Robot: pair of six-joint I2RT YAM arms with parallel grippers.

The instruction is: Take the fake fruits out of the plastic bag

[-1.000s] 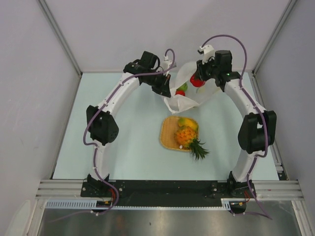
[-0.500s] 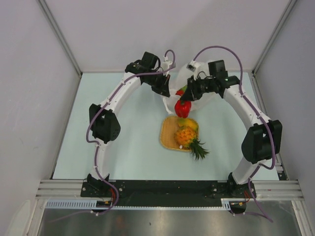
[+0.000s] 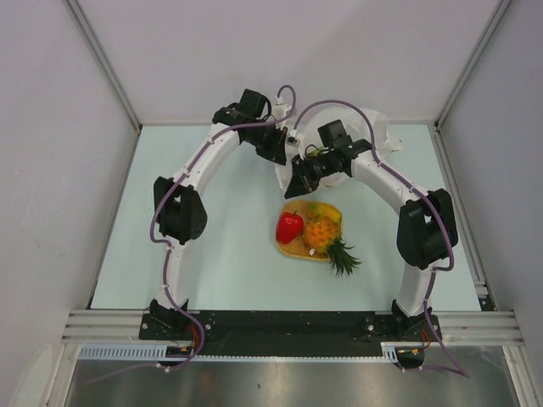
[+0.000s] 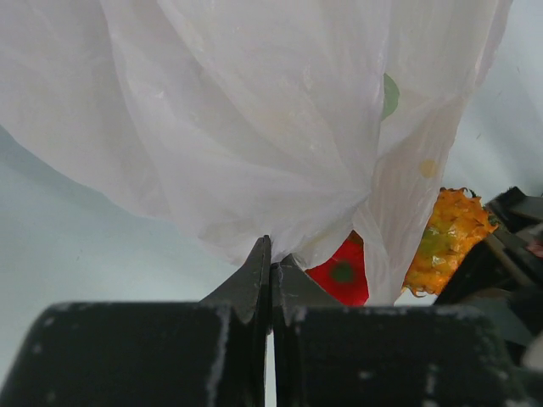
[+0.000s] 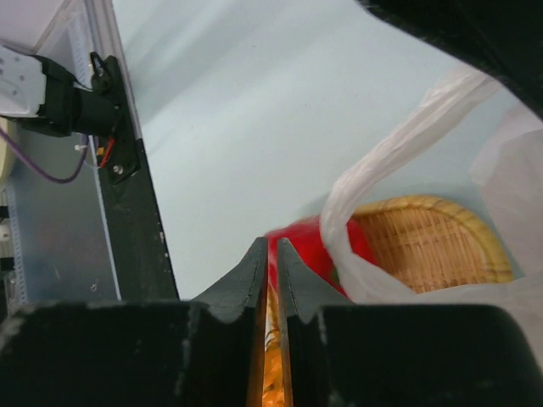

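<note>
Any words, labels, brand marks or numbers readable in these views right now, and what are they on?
None: no readable text in any view.
The plastic bag shows no print.
The red fruit, the pineapple and the woven tray carry no lettering or stickers that I can make out.

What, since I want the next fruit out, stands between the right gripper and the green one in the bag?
The plastic bag itself: the green fruit shows inside it in the top external view. A loop handle also hangs ahead of the right gripper.
</note>
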